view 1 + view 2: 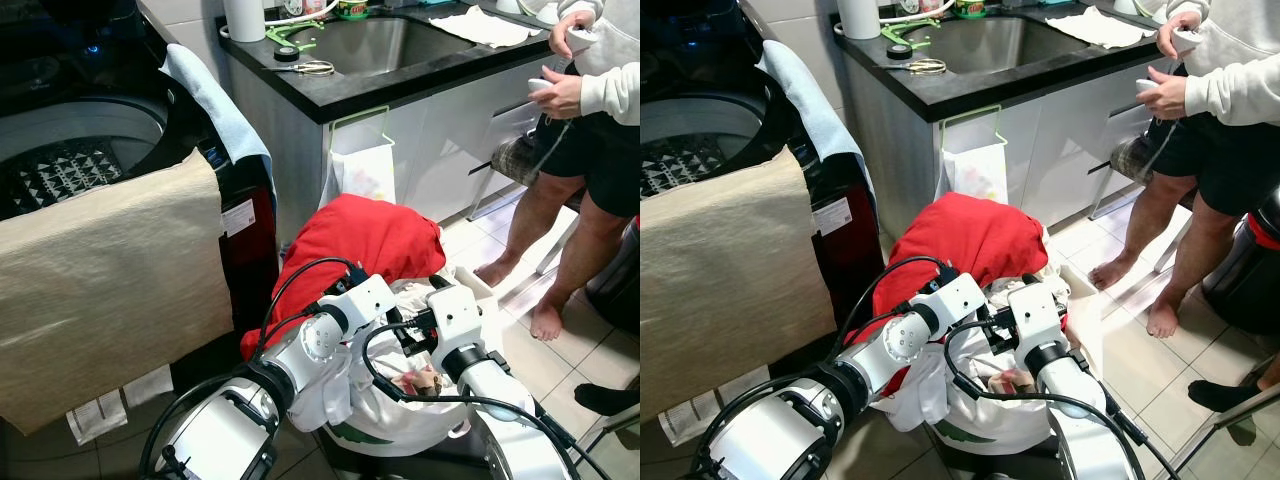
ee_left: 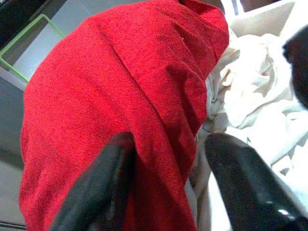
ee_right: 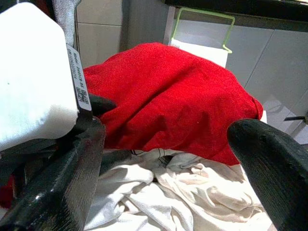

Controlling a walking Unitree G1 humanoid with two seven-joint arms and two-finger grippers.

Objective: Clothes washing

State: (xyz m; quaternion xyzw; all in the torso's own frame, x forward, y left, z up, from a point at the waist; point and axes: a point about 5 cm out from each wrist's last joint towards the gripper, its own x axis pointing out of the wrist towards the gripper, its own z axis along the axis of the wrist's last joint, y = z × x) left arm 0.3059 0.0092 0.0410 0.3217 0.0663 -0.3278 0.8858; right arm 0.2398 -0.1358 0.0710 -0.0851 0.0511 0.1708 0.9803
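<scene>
A red garment point(image 1: 370, 240) lies heaped on top of white clothes point(image 3: 192, 192) in a white laundry basket point(image 1: 487, 292) on the floor in front of me. My left gripper point(image 2: 169, 140) is open at the pile, and a fold of the red garment point(image 2: 120, 96) runs between its two fingers. Just to its right, my right gripper point(image 3: 166, 127) is open too, its fingers wide apart above the white clothes and pointing at the red garment point(image 3: 173, 106). The top-loading washing machine point(image 1: 90, 150) stands open at the left.
A beige cloth point(image 1: 110, 290) drapes over the washer's front and a blue towel point(image 1: 215, 105) over its side. Behind the basket are a black counter with a sink point(image 1: 400, 50) and a hanging bag point(image 1: 360, 165). A barefoot person point(image 1: 590, 150) stands at the right.
</scene>
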